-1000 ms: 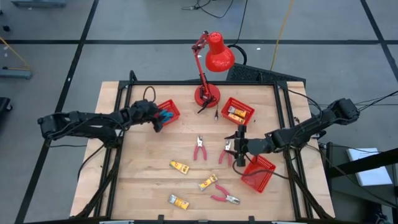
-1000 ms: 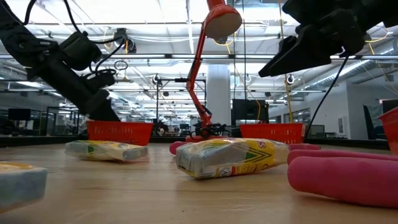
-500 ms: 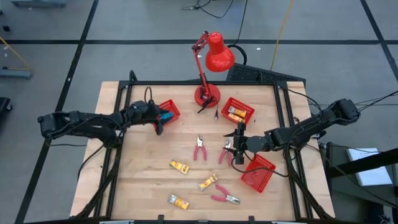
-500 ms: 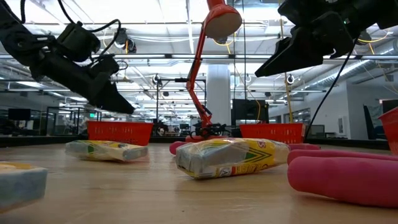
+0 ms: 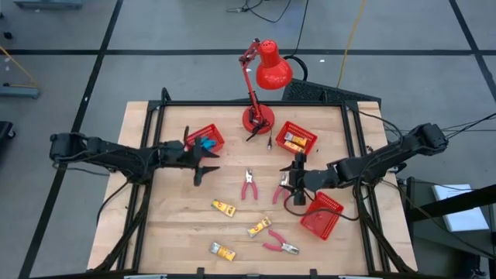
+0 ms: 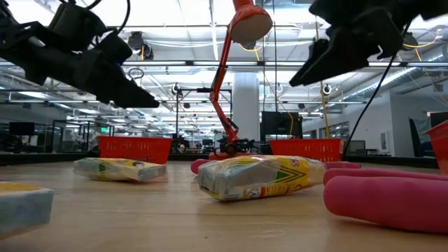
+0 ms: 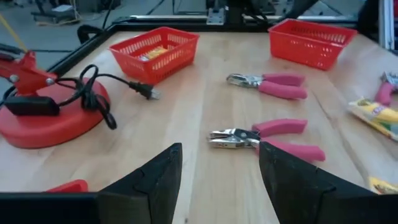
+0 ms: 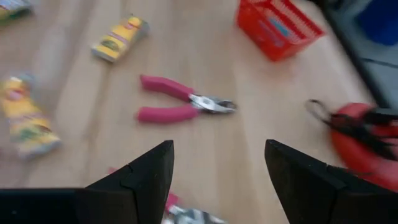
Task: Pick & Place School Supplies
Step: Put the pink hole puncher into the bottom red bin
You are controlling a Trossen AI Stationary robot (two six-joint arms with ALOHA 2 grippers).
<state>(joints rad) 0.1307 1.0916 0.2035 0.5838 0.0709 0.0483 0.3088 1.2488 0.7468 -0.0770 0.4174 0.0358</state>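
Left gripper (image 5: 206, 161) hangs above bare wood beside the red mesh basket (image 5: 209, 139) holding light-blue blocks (image 5: 204, 143); I see its fingers spread, nothing between them. Right gripper (image 5: 297, 180), likewise spread and empty, hovers by pink-handled pliers with grey metal jaws (image 5: 280, 190). Another pair (image 5: 249, 184) lies just beside. Yellow-and-white packets (image 5: 224, 208) rest nearer the front edge.

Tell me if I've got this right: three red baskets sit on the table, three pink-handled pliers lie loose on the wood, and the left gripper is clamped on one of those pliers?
Not quite. The left gripper is open and holds nothing; the left wrist view shows its fingers spread with bare wood between them. The rest stands: three red baskets and three loose pliers, as the high view shows.
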